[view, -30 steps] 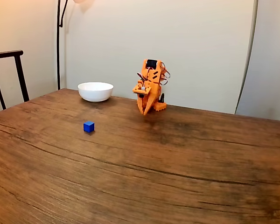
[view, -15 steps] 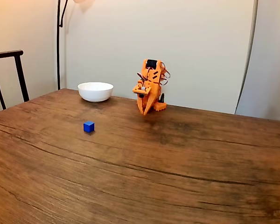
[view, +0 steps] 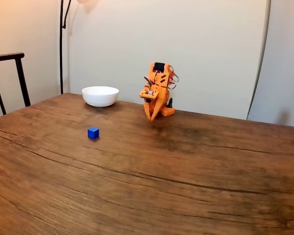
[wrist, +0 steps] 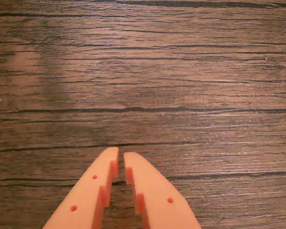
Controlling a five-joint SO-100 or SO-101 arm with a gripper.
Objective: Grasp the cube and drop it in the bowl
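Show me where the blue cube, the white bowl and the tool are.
cube [view: 93,132], fixed view, its front face.
bowl [view: 100,98], fixed view, its outer wall.
tool [wrist: 121,157], wrist view, midway between its fingertips.

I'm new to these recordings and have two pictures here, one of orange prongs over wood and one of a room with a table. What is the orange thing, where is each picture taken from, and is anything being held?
The orange thing is a small robot arm, folded up at the far edge of a wooden table. The room picture comes from a camera standing still across the table. The close-up comes from a camera on the arm's wrist, looking down past its gripper at bare wood. The two prongs are its fingers, nearly together, with nothing between them. On the table lie a small blue cube and, behind it, a white bowl. Nothing is held.
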